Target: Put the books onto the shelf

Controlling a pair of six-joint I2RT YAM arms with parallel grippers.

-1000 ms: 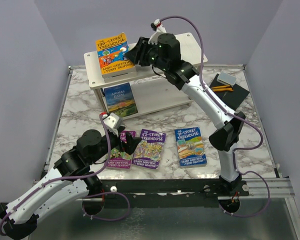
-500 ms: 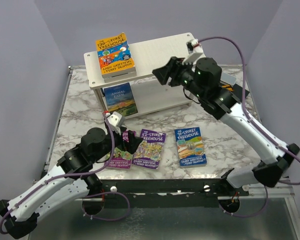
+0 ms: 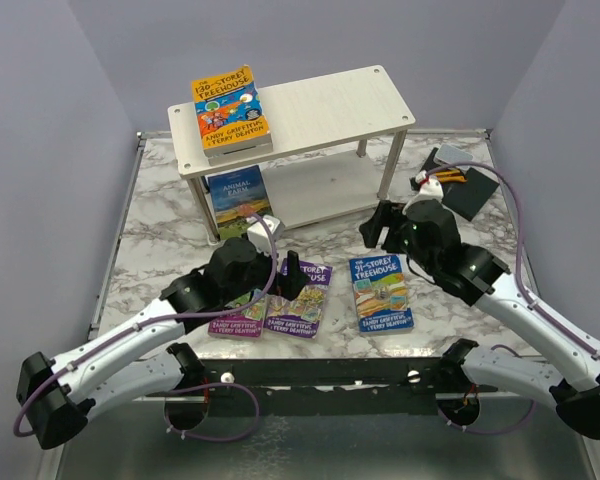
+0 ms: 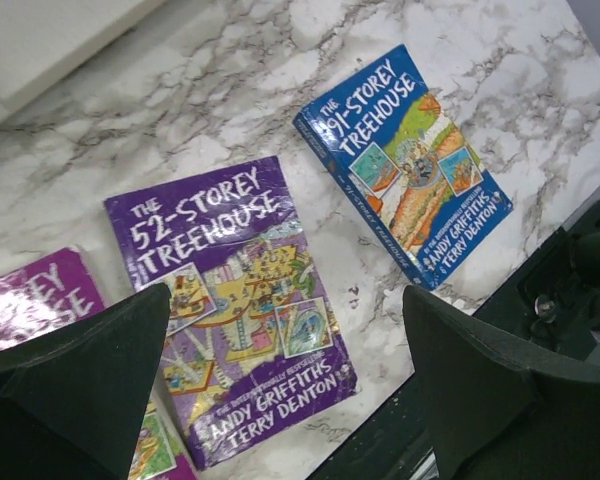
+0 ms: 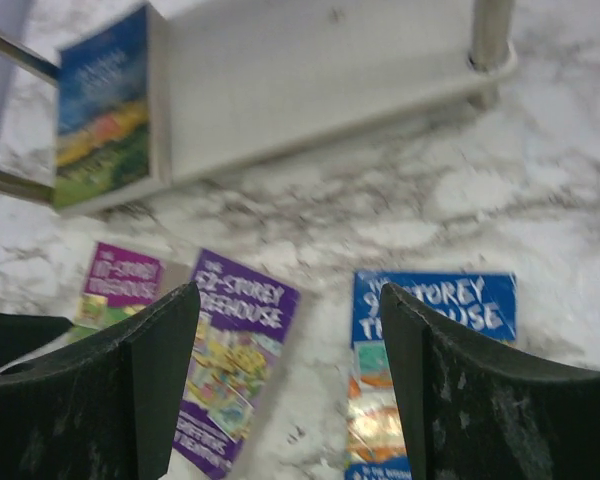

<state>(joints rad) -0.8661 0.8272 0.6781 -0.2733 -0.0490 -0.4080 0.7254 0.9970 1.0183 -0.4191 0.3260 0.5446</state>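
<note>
Left hand (image 4: 280, 400) hovers spread wide and empty over the purple 52-Storey book (image 4: 230, 300), flat on the table (image 3: 170, 200) at six o'clock of the shelf (image 3: 320, 105); right hand (image 5: 290, 390) gapes empty too. Better straddle its free three-o'clock edge, avoiding the magenta book (image 4: 30, 295).

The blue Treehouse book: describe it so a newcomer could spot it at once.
Find the white two-tier shelf at the back of the marble table. Three paperbacks lie flat in a row before it, nearest the arms. It is the rightmost, the 91-Storey Treehouse, the only blue cover beside two purple ones.
</note>
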